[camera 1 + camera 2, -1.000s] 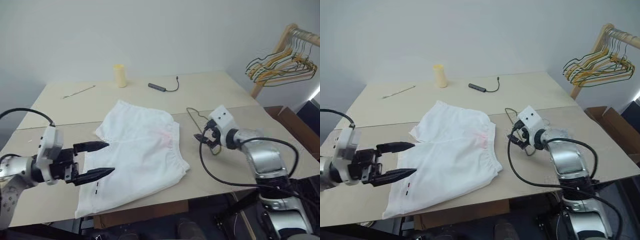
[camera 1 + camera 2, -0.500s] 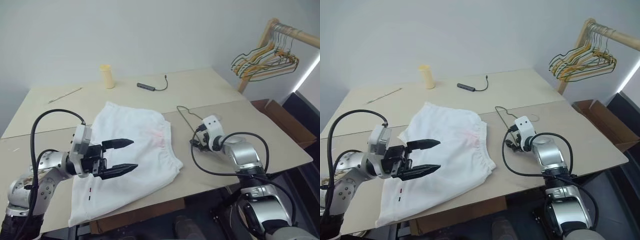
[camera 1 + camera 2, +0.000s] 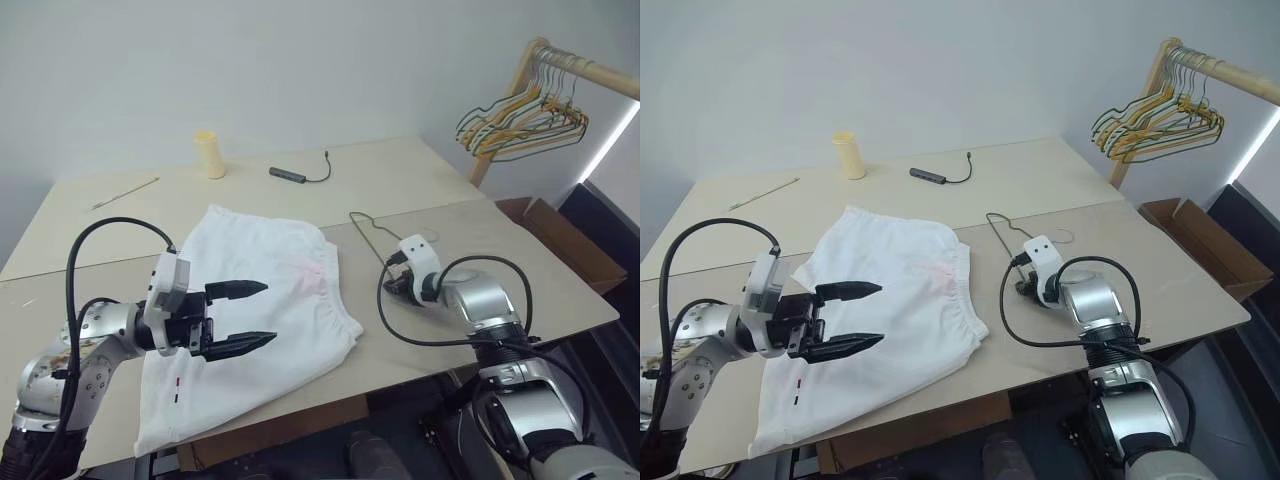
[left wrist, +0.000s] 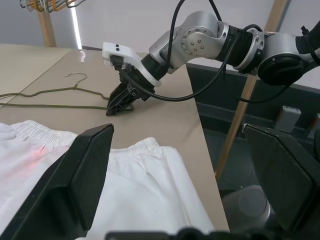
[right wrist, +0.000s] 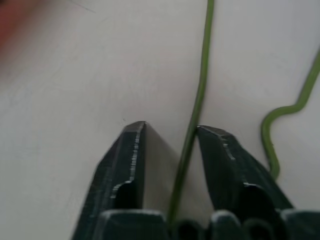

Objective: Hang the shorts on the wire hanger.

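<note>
The shorts [image 3: 262, 305] are lying near the desk's [image 3: 420, 180] front edge, left of the wire hanger [image 3: 372, 236]. A cup [image 3: 208, 154] and a cabled adapter [image 3: 290, 175] are sitting toward the back edge. A hanger rack [image 3: 535, 95] is standing beyond the right corner.

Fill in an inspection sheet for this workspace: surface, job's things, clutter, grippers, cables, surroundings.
Surface: tan table, in two sections with a seam across it.
Job's things: white shorts lie flat; wire hanger lies on the table beside them, nothing hung yet.
Clutter: yellow cup, small adapter with lead and a thin stick at the far side.
Grippers: left gripper hovers over the shorts, jaws open, holding nothing. Right gripper is down at the table, jaws astride the hanger wire with a gap left.
Cables: black cables loop off both arms.
Surroundings: wooden rack with coloured hangers, cardboard box on the floor, plain wall.
</note>
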### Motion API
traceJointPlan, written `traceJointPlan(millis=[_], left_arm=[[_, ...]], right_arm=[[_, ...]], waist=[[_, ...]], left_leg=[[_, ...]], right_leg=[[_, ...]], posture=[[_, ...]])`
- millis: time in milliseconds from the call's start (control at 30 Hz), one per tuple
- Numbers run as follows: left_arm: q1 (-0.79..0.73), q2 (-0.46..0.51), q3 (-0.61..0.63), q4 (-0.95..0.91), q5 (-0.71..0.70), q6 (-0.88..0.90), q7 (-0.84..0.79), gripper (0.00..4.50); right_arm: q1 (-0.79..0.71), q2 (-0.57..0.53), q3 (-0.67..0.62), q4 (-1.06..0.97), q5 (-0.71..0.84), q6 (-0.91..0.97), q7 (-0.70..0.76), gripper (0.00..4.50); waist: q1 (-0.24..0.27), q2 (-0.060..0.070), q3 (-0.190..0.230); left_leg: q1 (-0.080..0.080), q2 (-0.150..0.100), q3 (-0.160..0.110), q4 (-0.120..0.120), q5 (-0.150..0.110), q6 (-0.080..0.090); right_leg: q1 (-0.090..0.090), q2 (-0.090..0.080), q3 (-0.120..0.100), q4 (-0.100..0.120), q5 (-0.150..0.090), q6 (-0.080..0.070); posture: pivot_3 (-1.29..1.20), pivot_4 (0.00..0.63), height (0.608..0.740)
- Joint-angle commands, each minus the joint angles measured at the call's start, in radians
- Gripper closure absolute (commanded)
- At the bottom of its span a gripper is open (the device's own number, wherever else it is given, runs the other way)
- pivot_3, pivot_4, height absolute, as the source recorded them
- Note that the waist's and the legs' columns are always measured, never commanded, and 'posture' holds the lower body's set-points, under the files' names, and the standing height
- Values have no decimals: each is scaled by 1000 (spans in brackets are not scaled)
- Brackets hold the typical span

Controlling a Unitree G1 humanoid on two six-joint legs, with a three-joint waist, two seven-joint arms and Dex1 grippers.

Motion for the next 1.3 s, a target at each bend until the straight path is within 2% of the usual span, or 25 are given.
traceJointPlan(millis=[33,67,233,333,500,633,700,800,900,1000,1233,1300], left_arm=[[1,7,25,-11,3,-23,12,0],[-1,6,25,-10,5,-25,17,0],[-19,-6,11,-9,20,-29,48,0],[-54,-23,14,2,-6,73,166,0],[-161,-108,71,65,-157,268,382,0],[-309,-273,138,184,-455,441,639,0],[-360,-324,165,233,-556,482,747,0],[-433,-372,178,293,-615,503,896,0],[-503,-425,190,370,-631,481,1020,0],[-528,-456,223,378,-701,476,1042,0],[-535,-492,227,330,-700,407,1079,0],[-534,-495,216,316,-655,376,1087,401]], right_arm=[[-9,4,23,12,2,27,-4,4193],[-8,3,28,20,-4,25,-9,4465],[1,-4,28,15,-14,15,-34,4465],[15,8,-22,-58,4,-51,-68,4465],[14,40,-125,-243,70,-33,-110,4465],[90,24,-94,-506,110,-58,-68,4465],[121,8,-63,-586,106,-88,-56,4465],[179,-2,-27,-670,98,-236,-33,4465],[228,43,-4,-711,80,-417,-64,4465],[251,52,39,-718,47,-514,-72,4465],[283,58,100,-702,-3,-685,-73,4465],[288,59,107,-693,-9,-704,-74,4500]], waist=[[0,0,0],[0,0,0],[2,-1,-1],[2,-1,-1],[2,-1,-1],[10,-1,-1],[11,-1,-1],[7,-1,-1],[4,-1,-1],[-6,-1,-1],[0,-1,-1],[1,-1,-1]], left_leg=[[0,0,0,0,0,0],[0,0,0,0,0,0],[2,0,0,0,0,0],[3,0,0,0,0,0],[0,0,-1,0,0,0],[-4,-1,-2,1,0,0],[-5,-1,-3,2,0,0],[-5,-3,-3,3,0,0],[-3,-4,-3,3,0,0],[-3,-4,-3,3,0,-1],[-3,-6,-3,3,0,-1],[-3,-6,-3,3,0,-1]], right_leg=[[0,0,0,0,0,0],[0,0,0,0,0,0],[2,0,0,0,0,0],[3,0,0,0,0,0],[0,-1,0,0,0,2],[-3,-3,0,0,0,3],[-3,-4,-1,0,0,3],[-2,-4,-1,0,1,4],[-1,-4,0,0,1,5],[-1,-4,1,0,1,5],[-2,-4,1,-1,2,5],[-1,-4,1,-1,2,5]], posture=[[-180,0,740],[-179,0,740],[-187,0,740],[-200,0,740],[-208,0,740],[-215,0,740],[-217,0,740],[-218,0,740],[-231,0,740],[-234,0,740],[-235,0,740],[-234,0,740]])
